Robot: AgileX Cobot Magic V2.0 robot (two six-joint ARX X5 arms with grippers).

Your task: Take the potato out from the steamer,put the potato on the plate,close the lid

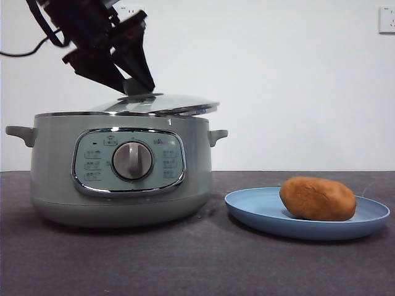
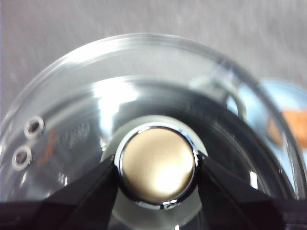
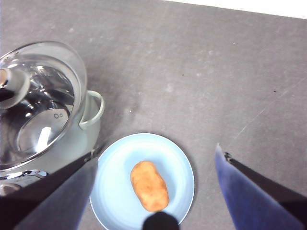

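Lid (image 1: 162,103): rigid, breakable glass, tilted over steamer (image 1: 120,169); left gripper (image 2: 158,167) clamps its knob (image 2: 157,165), the sound hold. Right gripper (image 3: 156,191) spread wide above potato (image 3: 149,186) on plate (image 3: 110,191).

Black angular claw (image 1: 137,83), tapered matte jaws, blk cable trailing behind

Place: a bare test bench, lab-like rather than a home kitchen.
Signs: plain white wall (image 1: 278,80), grey table (image 1: 185,265), wall socket (image 1: 387,20) at upper right.
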